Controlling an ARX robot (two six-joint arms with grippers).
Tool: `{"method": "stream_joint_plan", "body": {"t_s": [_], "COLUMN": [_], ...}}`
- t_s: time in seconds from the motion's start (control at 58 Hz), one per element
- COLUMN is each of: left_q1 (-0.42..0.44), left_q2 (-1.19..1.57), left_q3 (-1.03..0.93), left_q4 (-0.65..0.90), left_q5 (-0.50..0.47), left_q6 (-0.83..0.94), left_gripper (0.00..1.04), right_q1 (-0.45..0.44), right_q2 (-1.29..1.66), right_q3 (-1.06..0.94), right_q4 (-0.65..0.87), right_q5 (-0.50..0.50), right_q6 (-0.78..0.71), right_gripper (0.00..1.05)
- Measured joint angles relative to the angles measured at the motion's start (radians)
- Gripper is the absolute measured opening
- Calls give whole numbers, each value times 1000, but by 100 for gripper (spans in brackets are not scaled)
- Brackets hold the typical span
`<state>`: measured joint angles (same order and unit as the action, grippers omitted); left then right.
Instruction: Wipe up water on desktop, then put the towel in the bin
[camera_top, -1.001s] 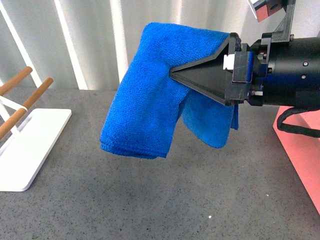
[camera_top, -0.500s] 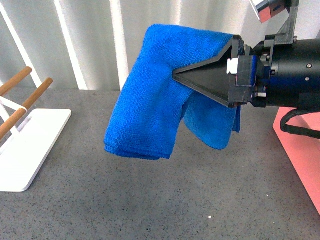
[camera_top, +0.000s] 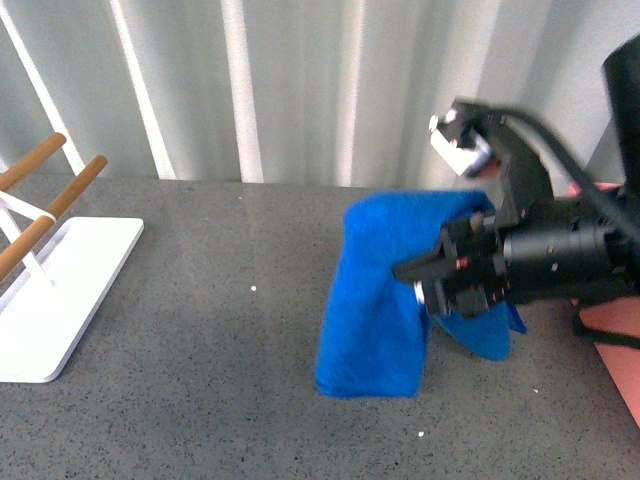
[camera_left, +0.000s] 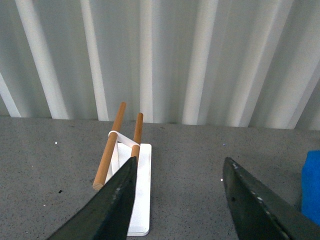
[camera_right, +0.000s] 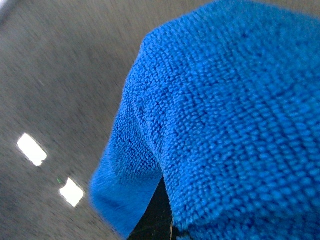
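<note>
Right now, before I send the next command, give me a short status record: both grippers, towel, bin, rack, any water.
right gripper: shut on the towel, over the right part of the desktop
towel: blue, hanging folded; lower edge at or just above the desktop, contact unclear
left gripper: open, empty, facing the rack
bin: pink, only a strip shows at far right
rack: white, far left
water: no puddle clear; bright patches in right wrist view may be glare
</note>
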<state>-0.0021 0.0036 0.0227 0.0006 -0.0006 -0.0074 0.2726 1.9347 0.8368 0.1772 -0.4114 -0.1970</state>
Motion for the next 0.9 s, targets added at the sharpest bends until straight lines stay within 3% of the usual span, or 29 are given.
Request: {"method": "stream_joint_plan", "body": {"t_s": [0.259,0.552,0.897], "left_q1": [0,0,0], "left_q2": [0,0,0], "left_q3": [0,0,0], "left_q4": [0,0,0], "left_q5": [0,0,0], "left_q6": [0,1,2], "left_gripper": [99,98,98], "right_q1": [-32,-8,92], "right_q2": [164,289,360], "right_q3": [146,347,474], "right_q4": [-209,-271,-279], "right_q5": [200,283,289], "right_q6": [-175,-219,-245], "right_gripper": [4,4,4]}}
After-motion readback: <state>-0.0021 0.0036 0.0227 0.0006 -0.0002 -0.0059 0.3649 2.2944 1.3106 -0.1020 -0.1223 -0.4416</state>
